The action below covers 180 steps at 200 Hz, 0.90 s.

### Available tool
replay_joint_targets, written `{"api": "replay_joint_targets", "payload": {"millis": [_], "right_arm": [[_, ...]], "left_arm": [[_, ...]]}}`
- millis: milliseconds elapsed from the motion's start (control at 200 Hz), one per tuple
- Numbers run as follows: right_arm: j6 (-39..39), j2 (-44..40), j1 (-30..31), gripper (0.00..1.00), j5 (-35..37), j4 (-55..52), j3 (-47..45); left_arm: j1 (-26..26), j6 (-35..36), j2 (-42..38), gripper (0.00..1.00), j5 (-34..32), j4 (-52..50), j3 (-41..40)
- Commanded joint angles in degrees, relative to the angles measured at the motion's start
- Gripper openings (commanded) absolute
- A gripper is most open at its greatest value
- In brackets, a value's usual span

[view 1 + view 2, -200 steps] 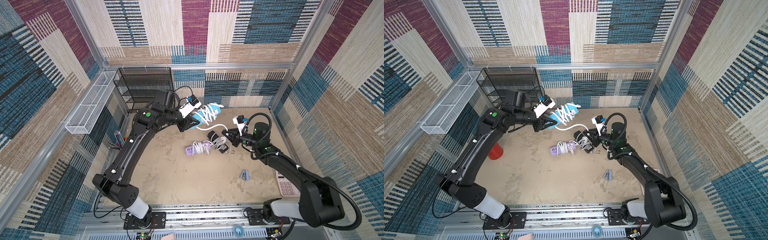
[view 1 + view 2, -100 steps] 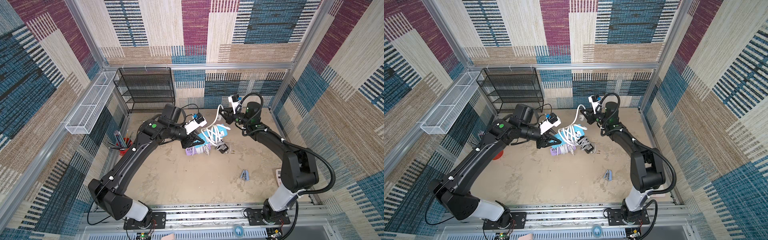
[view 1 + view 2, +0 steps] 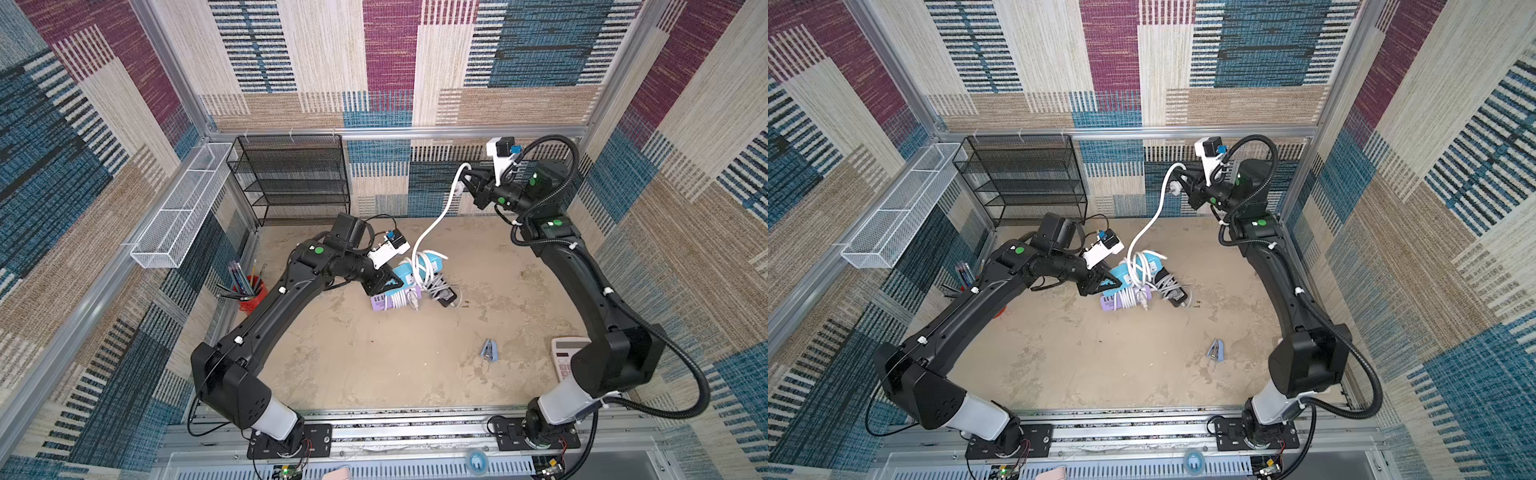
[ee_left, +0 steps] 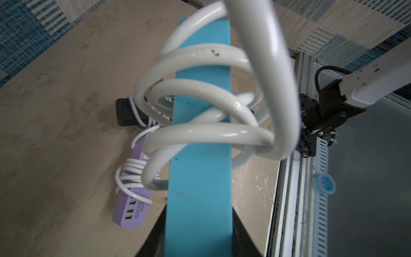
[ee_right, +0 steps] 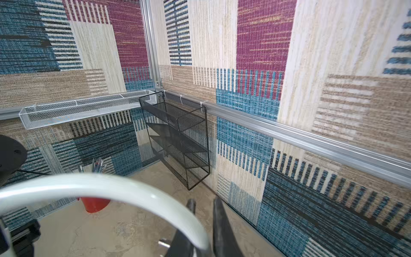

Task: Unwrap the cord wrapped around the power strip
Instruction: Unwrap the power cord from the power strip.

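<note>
A blue power strip (image 3: 433, 262) (image 4: 200, 189) hangs tilted well above the table, and my left gripper (image 3: 388, 283) (image 4: 199, 235) is shut on one end of it. A thick white cord (image 3: 436, 220) (image 4: 211, 131) still loops loosely round the strip in several coils. From the coils the cord climbs to my right gripper (image 3: 467, 183) (image 5: 203, 204), which is shut on the cord's plug end, high up by the back wall. In the right wrist view the cord (image 5: 100, 182) arcs across in front of the fingers (image 5: 216, 213).
A purple power strip (image 3: 380, 301) (image 4: 131, 211) with thin white cord and a black one (image 3: 446, 296) lie under the blue strip. Black mesh rack (image 3: 291, 178) and white wire basket (image 3: 178, 208) hang at the back left. Red pen cup (image 3: 249, 296), blue clip (image 3: 488, 349), calculator (image 3: 563, 357).
My right gripper has carried the cord's end from low over the table up to the back wall, drawing out cord. My left gripper has brought the blue strip down and forward.
</note>
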Motion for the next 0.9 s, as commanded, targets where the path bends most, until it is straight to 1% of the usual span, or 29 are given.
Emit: {"api": "replay_joint_targets", "payload": {"millis": [0, 85, 200, 346, 401, 516, 591, 691, 897], "right_arm": [[-0.26, -4.93, -1.61, 0.00, 4.76, -2.10, -5.33], [0.35, -9.00, -3.42, 0.00, 8.54, -3.81, -10.52], [1.03, -12.99, -4.49, 0.00, 16.90, -8.42, -16.09], [4.41, -14.72, -5.35, 0.00, 29.22, -12.72, -22.87], [5.72, -14.28, -6.31, 0.00, 31.73, -13.25, -25.84], [8.72, -12.47, -8.93, 0.00, 33.26, -13.07, -30.92], [10.27, -10.65, -9.83, 0.00, 34.34, -12.79, -33.09], [11.63, -7.68, -10.12, 0.00, 34.78, -12.02, -35.18], [13.79, -0.48, -10.12, 0.00, 32.62, -10.41, -38.61]], "left_arm": [[1.59, -2.29, 0.51, 0.00, -5.40, 6.53, 1.96], [2.60, -2.34, 1.46, 0.00, -9.53, 8.44, 4.06], [3.05, -1.92, 3.14, 0.00, -14.54, 10.48, 7.68], [3.07, -3.15, 3.92, 0.00, -20.50, 15.31, 9.15], [3.05, -3.56, 3.27, 0.00, -22.01, 17.80, 8.37], [3.05, -4.08, 1.44, 0.00, -23.86, 21.57, 6.41], [3.06, -4.58, 0.29, 0.00, -23.86, 22.75, 5.25], [3.07, -5.56, -1.12, 0.00, -22.60, 23.62, 3.76], [2.73, -7.55, -3.22, 0.00, -18.83, 26.98, 0.11]]}}
